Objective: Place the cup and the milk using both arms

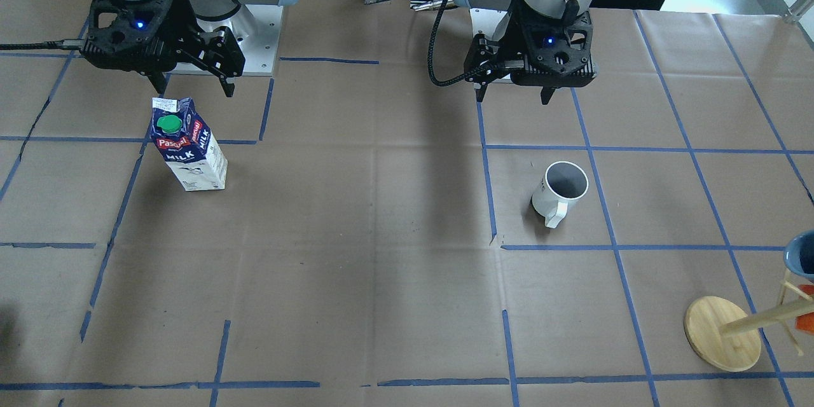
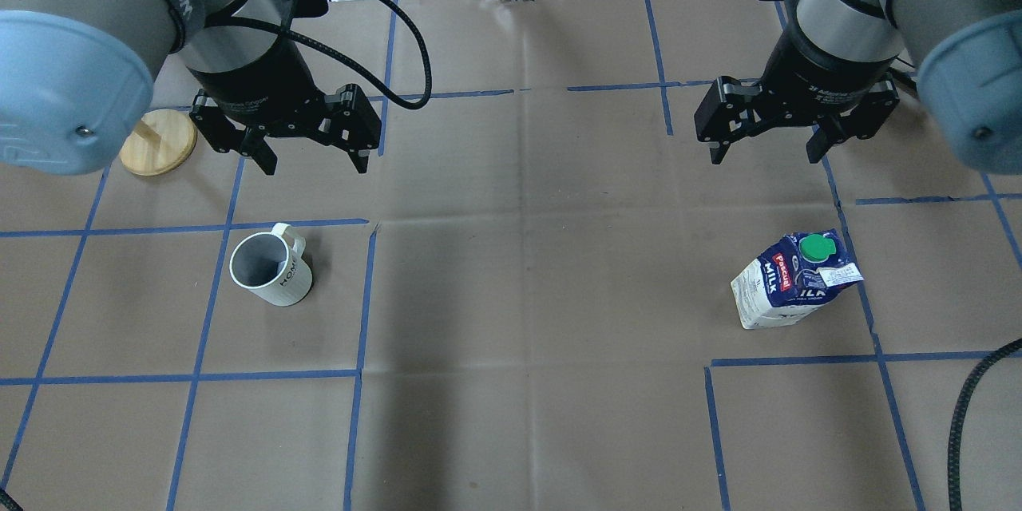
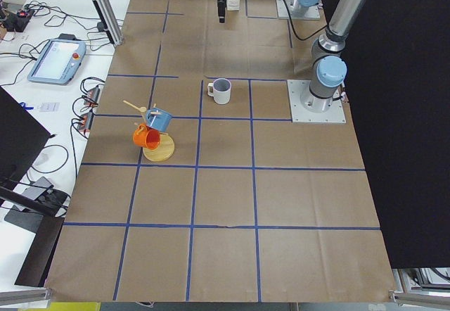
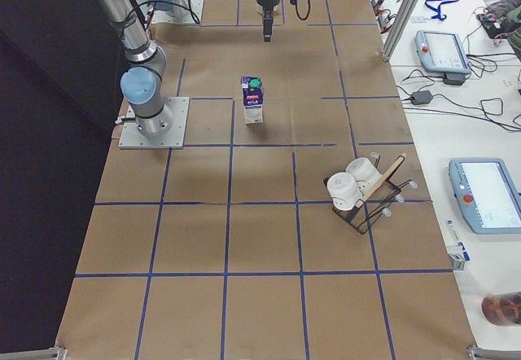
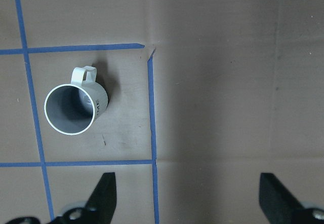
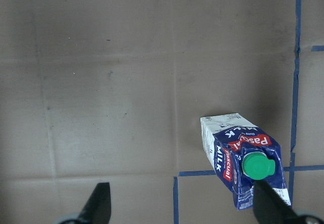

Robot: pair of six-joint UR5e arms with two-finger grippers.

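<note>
Hovering above the brown-paper tabletop, both end effectors carry nothing. The left end effector has its fingers spread wide, over the far left. The white mug stands upright just nearer than it, inside a square of blue tape, with its handle pointing to the far side and nothing touching it. The right end effector is also spread apart, over the far right. The Pascual milk carton stands upright nearer than it, green cap up, just beside a tape line, also untouched. Mug and carton are well apart, at opposite sides. A wooden mug tree stands left of the left end effector; the left side view shows a blue mug and an orange mug on it.
</note>
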